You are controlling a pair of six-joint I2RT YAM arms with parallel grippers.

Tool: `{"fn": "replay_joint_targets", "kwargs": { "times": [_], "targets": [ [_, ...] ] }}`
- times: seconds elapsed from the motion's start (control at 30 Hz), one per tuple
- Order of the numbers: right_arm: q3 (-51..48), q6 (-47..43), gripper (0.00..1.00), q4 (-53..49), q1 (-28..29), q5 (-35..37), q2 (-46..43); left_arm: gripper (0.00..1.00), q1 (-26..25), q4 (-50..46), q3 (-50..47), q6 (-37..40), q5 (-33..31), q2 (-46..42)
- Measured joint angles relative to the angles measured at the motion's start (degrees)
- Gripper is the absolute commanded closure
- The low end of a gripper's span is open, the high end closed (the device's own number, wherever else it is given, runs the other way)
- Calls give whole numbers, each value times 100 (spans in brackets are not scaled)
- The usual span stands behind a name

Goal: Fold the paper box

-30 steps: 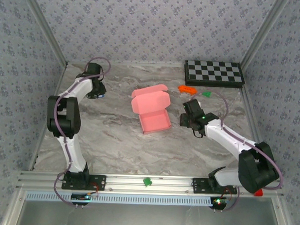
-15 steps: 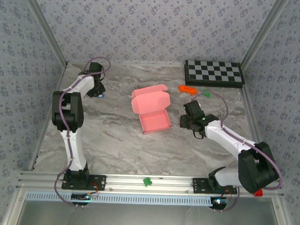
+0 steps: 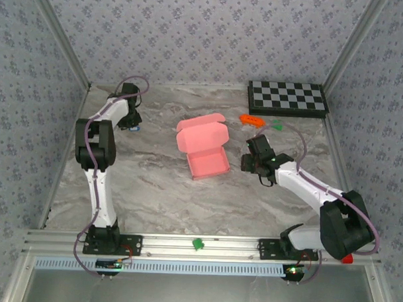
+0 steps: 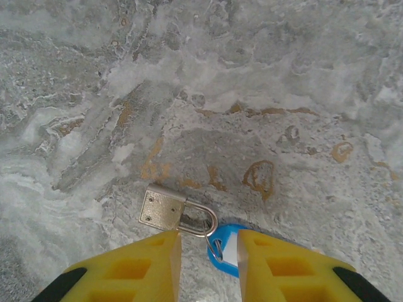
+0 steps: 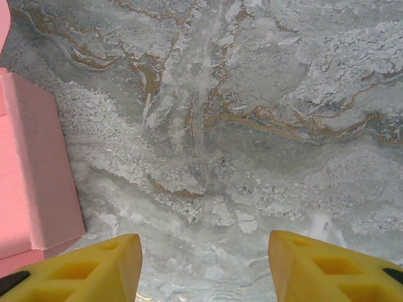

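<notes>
Paper box lengthwise near-to-far, lid far

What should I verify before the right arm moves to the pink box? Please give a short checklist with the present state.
1. Right fingers open and empty: ok.
2. Nothing lies between right fingers and box: ok.
3. Box lid open: ok.
4. The orange piece and green piece lie apart from box: ok.
5. The padlock is not gripped by left fingers: ok.
</notes>
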Motion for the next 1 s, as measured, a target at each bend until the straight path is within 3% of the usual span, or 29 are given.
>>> {"fn": "replay_joint_targets", "kwargs": {
  "times": [0.53, 0.73, 1.0],
  "targets": [
    [-20, 2, 43, 7, 2, -76, 2, 99, 11, -46, 48, 9, -66, 118],
    [-20, 17, 44, 7, 2, -79, 2, 100, 9, 92, -417, 0, -186, -166],
    [-20, 50, 43, -4, 2, -76, 0, 100, -17, 332, -1464, 31, -343, -1307]
  ]
}}
